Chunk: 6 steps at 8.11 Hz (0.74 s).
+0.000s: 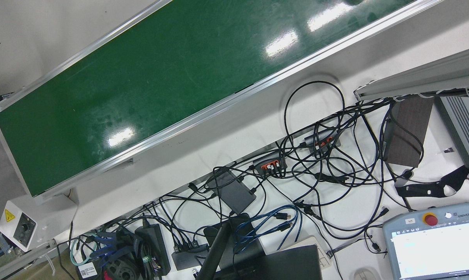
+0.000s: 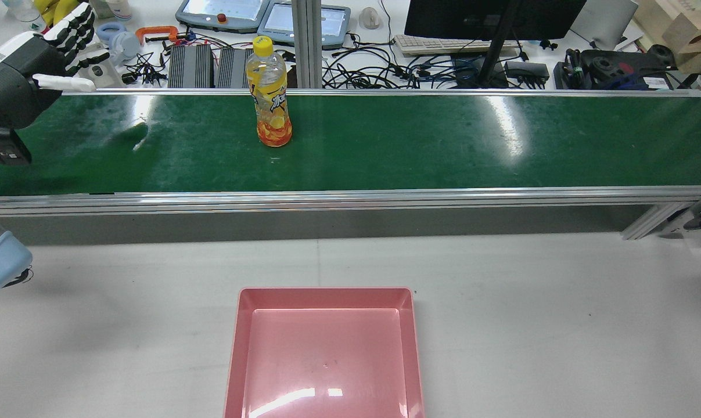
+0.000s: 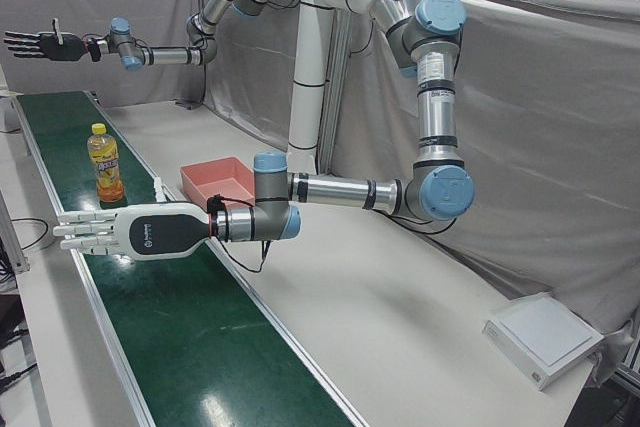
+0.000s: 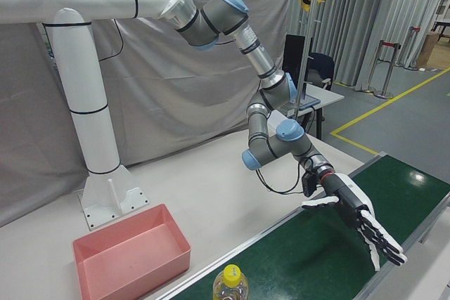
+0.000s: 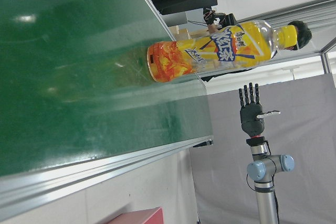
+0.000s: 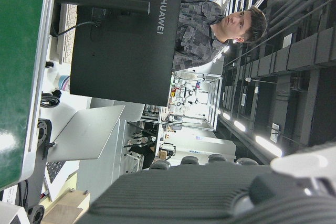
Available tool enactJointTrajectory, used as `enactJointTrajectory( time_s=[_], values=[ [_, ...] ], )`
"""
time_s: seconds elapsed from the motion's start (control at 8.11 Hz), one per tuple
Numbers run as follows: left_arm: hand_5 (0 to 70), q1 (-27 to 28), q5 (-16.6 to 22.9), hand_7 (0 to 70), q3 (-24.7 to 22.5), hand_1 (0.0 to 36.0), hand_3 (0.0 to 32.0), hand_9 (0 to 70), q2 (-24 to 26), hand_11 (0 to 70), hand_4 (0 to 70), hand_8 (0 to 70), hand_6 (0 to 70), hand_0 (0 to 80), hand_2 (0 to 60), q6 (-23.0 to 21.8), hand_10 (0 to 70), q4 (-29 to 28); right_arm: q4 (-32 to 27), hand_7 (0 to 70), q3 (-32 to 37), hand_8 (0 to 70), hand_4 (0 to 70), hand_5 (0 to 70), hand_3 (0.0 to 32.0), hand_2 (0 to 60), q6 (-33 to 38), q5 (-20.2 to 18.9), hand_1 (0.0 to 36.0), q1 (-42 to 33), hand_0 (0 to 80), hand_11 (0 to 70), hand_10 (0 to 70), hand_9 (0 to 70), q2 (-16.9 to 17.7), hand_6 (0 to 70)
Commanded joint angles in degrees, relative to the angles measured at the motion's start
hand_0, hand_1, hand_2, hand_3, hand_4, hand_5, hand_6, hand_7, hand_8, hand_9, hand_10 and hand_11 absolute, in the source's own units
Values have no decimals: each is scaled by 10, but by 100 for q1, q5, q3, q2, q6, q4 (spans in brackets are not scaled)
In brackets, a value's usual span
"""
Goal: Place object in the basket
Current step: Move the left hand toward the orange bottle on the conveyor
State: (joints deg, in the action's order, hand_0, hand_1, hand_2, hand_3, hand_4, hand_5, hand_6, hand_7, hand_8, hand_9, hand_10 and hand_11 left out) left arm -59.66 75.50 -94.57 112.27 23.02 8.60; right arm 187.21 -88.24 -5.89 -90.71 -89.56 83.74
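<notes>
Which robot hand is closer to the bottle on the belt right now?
The left robot hand, held low over the green belt beside the bottle, fingers spread. The right robot hand is raised far beyond the bottle.

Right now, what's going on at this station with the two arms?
Nothing is being held yet. A yellow-capped drink bottle stands upright on the green conveyor belt. The left hand hovers over the belt beside it, fingers spread, not touching it. The right hand is raised at the belt's other end, also open. The pink basket on the table is empty.
</notes>
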Motion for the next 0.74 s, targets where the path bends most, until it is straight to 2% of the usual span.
enactJointTrajectory(
  time_s=[0.0,0.25,0.37,0.62],
  values=[
    [38,16,-9,0,9,119,0,9,67,143,0,0,0,482,0,98,86,19,0,0,0,0,0,0,0,0,0,0,0,0,0,0,0,0,2,0],
    [32,16,-9,0,9,110,0,4,67,129,0,0,0,487,0,203,76,45,0,0,0,0,0,0,0,0,0,0,0,0,0,0,0,0,-6,0],
    [26,16,-9,0,9,105,0,11,67,97,0,0,0,487,0,247,54,54,0,0,0,0,0,0,0,0,0,0,0,0,0,0,0,0,2,0],
    [27,155,-18,0,9,101,0,11,76,98,0,0,0,484,0,256,55,46,0,0,0,0,0,0,0,0,0,0,0,0,0,0,0,0,-6,0]
  ],
)
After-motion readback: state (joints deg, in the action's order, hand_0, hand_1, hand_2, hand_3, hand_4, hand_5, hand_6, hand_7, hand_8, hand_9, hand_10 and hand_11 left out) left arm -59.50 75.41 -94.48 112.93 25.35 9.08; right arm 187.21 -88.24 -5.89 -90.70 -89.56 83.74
